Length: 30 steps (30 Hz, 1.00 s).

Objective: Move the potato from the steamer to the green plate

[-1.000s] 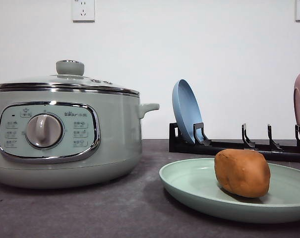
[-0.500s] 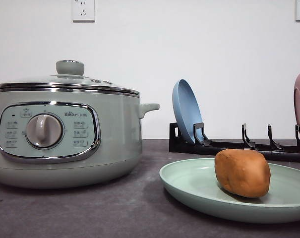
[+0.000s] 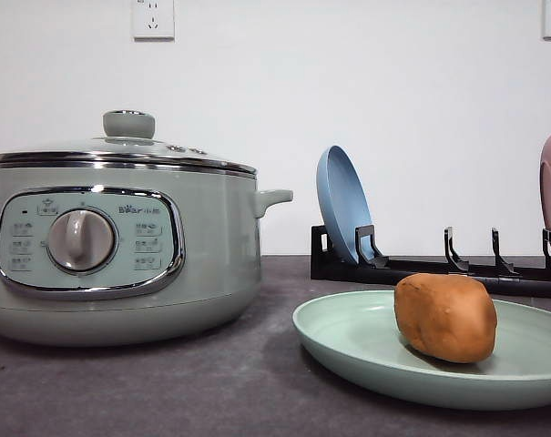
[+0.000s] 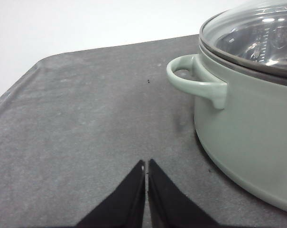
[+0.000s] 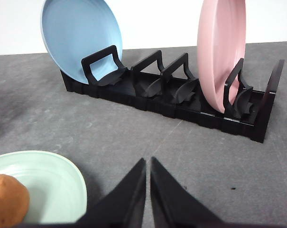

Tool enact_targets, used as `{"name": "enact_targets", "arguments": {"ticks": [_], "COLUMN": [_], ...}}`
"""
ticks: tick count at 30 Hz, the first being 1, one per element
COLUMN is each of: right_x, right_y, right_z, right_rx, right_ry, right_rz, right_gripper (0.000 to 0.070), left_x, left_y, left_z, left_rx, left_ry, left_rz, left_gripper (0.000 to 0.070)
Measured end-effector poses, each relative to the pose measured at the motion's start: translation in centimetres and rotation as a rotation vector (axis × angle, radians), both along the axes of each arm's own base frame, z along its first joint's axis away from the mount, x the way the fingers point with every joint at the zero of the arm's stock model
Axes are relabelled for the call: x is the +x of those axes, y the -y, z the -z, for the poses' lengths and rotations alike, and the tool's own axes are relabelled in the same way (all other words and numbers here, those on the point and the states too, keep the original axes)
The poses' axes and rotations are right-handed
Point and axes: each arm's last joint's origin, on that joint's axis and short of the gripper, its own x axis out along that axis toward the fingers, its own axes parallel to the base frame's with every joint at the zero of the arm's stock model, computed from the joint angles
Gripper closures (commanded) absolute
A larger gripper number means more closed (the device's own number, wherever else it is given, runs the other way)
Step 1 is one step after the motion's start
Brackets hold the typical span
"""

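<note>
Orange-brown potato (image 3: 444,317), mint green plate (image 3: 366,346), sage steamer (image 3: 120,241).

Front camera sits low and close before the steamer (image 3: 120,246); the left wrist camera shares it (image 4: 247,118), nearer its handle.

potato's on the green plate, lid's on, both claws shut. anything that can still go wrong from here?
Little, but two things to watch:
1. The rounded orange-brown potato rests loose on the shallow pale mint green plate, off-centre; a bump to the plate could roll it.
2. The right claw hangs shut near the plate rim, and the left claw near the sage-green steamer and its side handle. A low or sideways retreat might clip either.
</note>
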Motion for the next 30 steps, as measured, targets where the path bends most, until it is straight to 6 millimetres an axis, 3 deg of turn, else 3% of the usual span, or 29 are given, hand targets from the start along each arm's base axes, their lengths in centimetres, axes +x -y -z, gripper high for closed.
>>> {"name": "enact_targets", "arguments": {"ticks": [30], "right_x": [0.0], "right_y": [0.0], "right_z": [-0.01], "right_rx": [0.0], "right_ry": [0.0], "right_rz": [0.0], "right_gripper": [0.0697], "left_x": [0.0], "left_y": [0.0], "left_z": [0.0], "left_rx": [0.0], "left_ry": [0.0], "left_rz": [0.0], "left_gripper": [0.0699]}}
